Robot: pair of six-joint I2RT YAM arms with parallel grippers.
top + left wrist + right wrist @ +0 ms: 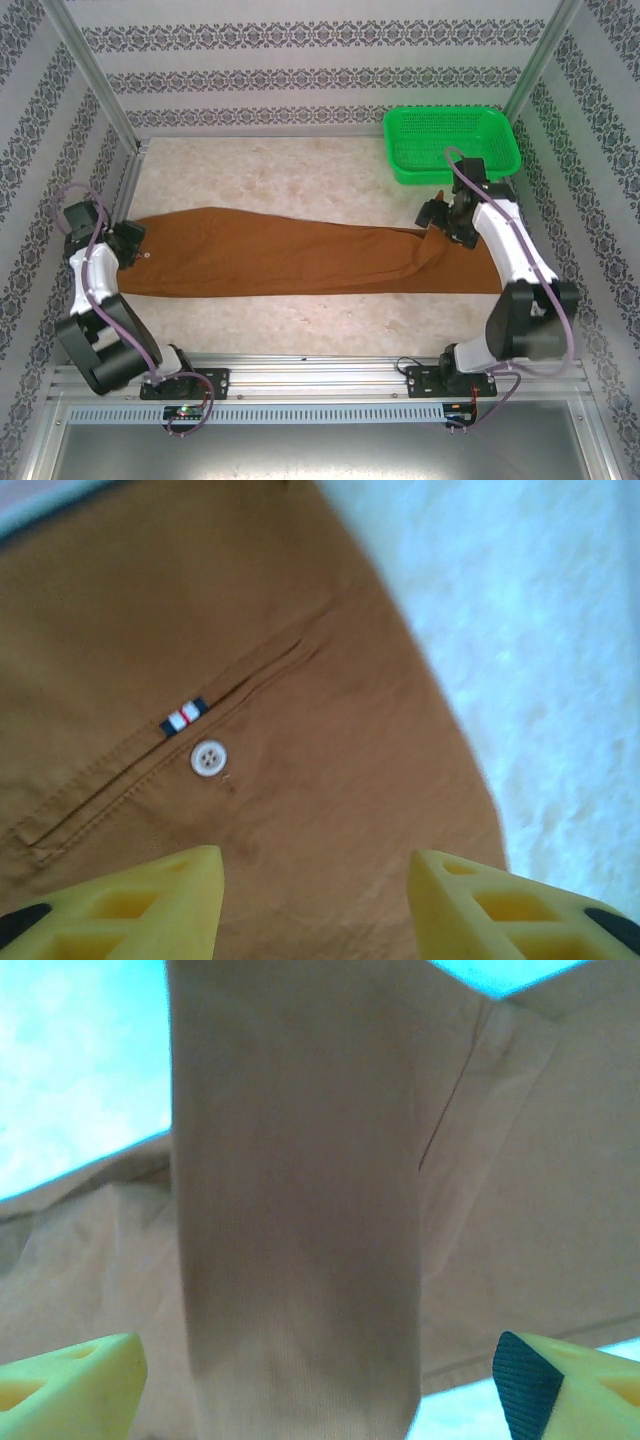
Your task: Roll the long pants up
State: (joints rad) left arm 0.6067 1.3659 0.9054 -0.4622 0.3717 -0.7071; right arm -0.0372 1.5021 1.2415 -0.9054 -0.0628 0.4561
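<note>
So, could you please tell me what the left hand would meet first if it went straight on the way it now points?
Most likely the long pants, on the cloth near the white button; depth is hard to judge.

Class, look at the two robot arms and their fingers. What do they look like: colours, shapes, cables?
The left arm and right arm each have white shells between bulky black joints, on black bases. A lilac cable loops along each. The left fingers and right fingers are yellow wedges with hollow cut-outs; one right finger carries a black ribbed pad.
</note>
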